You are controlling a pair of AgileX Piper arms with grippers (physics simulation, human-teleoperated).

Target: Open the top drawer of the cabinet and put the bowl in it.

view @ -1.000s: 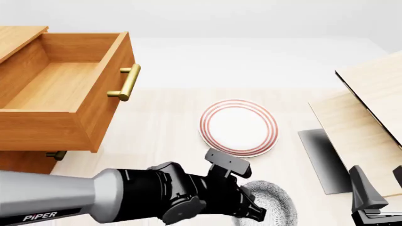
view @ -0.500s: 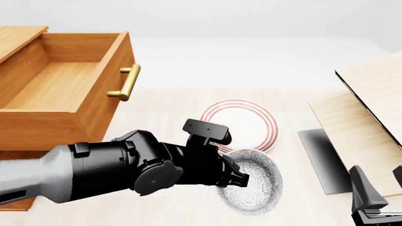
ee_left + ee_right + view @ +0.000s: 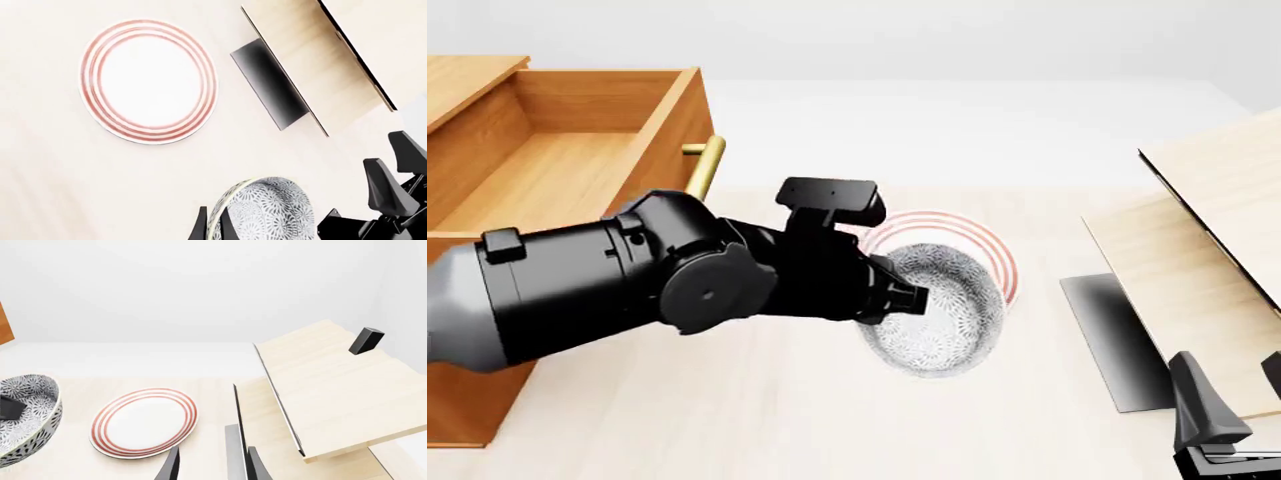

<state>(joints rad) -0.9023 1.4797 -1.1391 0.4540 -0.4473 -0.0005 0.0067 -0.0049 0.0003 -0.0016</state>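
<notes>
— The left jaws (image 3: pixel 897 297): what is held?
— The bowl (image 3: pixel 941 308), pinched at its rim, carried above the tabletop (image 3: pixel 761 400) over the plate (image 3: pixel 994 262). The right jaws (image 3: pixel 210 466) are parted, empty.
— Handling?
— Judged stiff, light, breakable; the rim suits. The top drawer (image 3: pixel 561 190) stands open.

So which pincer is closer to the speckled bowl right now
Left. The left pincer grips the bowl by its rim, lifted over the plate; the right pincer sits well off to the bowl's right.
</notes>
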